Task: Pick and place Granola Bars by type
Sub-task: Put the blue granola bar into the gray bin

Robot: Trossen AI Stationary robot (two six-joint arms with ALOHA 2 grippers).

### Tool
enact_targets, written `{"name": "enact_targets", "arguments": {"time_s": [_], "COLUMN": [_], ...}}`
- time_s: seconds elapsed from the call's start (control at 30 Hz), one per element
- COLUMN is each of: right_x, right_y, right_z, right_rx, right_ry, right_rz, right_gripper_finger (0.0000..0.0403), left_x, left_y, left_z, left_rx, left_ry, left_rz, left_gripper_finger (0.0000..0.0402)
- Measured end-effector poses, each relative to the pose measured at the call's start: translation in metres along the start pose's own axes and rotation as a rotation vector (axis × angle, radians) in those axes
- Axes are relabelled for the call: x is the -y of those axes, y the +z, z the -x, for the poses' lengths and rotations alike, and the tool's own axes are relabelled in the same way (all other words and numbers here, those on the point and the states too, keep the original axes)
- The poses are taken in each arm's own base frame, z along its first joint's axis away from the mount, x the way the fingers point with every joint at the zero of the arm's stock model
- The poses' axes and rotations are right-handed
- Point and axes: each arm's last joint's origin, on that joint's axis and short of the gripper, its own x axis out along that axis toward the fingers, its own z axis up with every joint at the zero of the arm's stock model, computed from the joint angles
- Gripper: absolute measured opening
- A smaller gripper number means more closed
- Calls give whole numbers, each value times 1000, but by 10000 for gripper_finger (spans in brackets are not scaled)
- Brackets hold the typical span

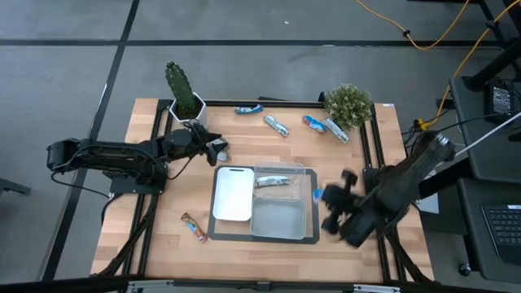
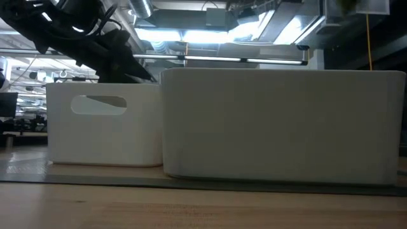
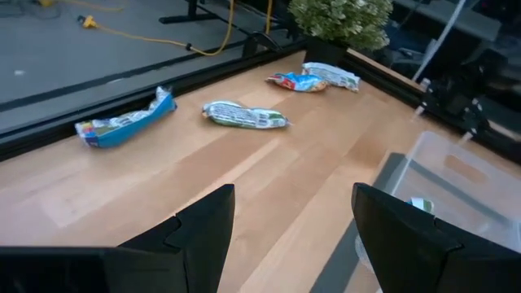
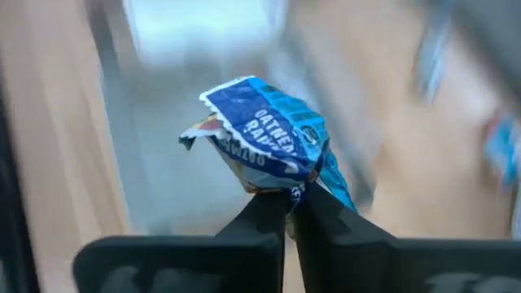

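My right gripper (image 1: 326, 197) is shut on a blue foil bar (image 4: 264, 134) at the right edge of the divided tray (image 1: 311, 236). The tray has a white compartment (image 1: 234, 194) and clear ones; a silver-blue bar (image 1: 271, 181) lies in the far clear one. My left gripper (image 1: 218, 151) is open and empty, left of the tray's far end. A blue bar (image 1: 248, 109), a silver bar (image 1: 277, 125), a blue-red bar (image 1: 313, 122) and a silver bar (image 1: 335, 130) lie flat on the far part of the table. A brown-orange bar (image 1: 194, 228) lies near the tray's near left corner. My right gripper pinches the blue bar by the crimped end of its wrapper (image 4: 283, 185) between its two fingertips (image 4: 269, 213). The rest of the bar sticks out beyond the fingers, crumpled. In the high view the bar (image 1: 318, 194) is at the tray's right edge.
A potted cactus (image 1: 183, 89) stands at the far left and a small bushy plant (image 1: 348, 104) at the far right. A black frame rail (image 1: 383, 163) runs along the table edges. In the low view the tray's white walls (image 2: 280, 121) fill the picture.
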Motion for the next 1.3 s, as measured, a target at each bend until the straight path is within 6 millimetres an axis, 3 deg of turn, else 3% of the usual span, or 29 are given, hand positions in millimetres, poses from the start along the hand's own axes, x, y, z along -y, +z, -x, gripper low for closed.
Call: {"name": "enact_targets", "arguments": {"time_s": [0.17,0.33,0.43,0.7,0.97,1.1,1.2,1.3], "right_x": [39,62,70,73,64,46,30,13], "right_y": [50,81,97,147,130,102,75,63], "right_z": [30,35,21,-46,-67,-70,-88,-105], "right_rx": [262,379,377,476,228,-5,-186,-260], "right_ry": [88,174,233,509,755,826,791,754], "right_rz": [-30,52,93,224,306,422,460,439], "right_gripper_finger": [18,15,14,18,20,20,20,20], "left_x": [1,1,1,2,2,2,2,3], "left_y": [0,0,0,4,5,5,5,6], "left_z": [0,0,0,0,0,0,0,0], "left_rx": [-7,-7,-7,44,53,55,54,53], "left_ry": [-20,-20,-20,-19,-22,-22,-23,-30], "left_rz": [-84,-93,-93,-81,-79,-79,-98,-139], "left_gripper_finger": [239,239,239,239,239,239,239,239]}}
